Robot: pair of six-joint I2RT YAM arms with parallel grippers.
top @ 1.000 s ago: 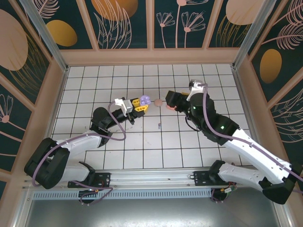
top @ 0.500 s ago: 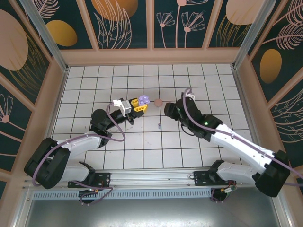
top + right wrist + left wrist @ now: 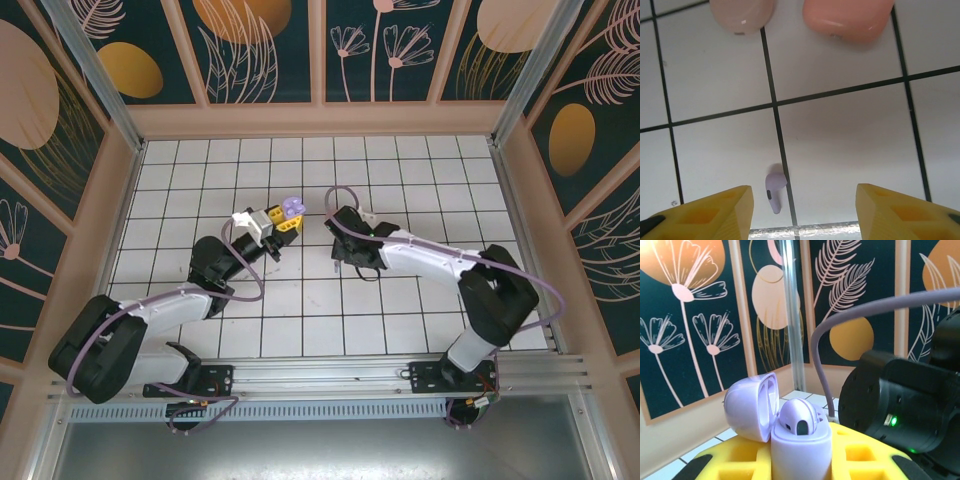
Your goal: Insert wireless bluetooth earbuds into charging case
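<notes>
From above, one lilac charging case (image 3: 293,207) is pinched in the left gripper (image 3: 284,219) near the middle of the tiled floor (image 3: 200,170). The right arm (image 3: 430,258) bends in just beside it. The walls stand well off on every side.

The left wrist camera adds that the case is open, its lid tipped left, and one seated bud (image 3: 799,421) appears to rest inside.

Under the right wrist, one loose lilac earbud (image 3: 774,187) lies on a grout line. The right gripper (image 3: 804,194) has its two yellow fingers spread wide, touching nothing. Two more cases, a pale pink case (image 3: 740,12) and a coral case (image 3: 847,17), sit side by side at the top edge, with bare tile between them and the earbud.
</notes>
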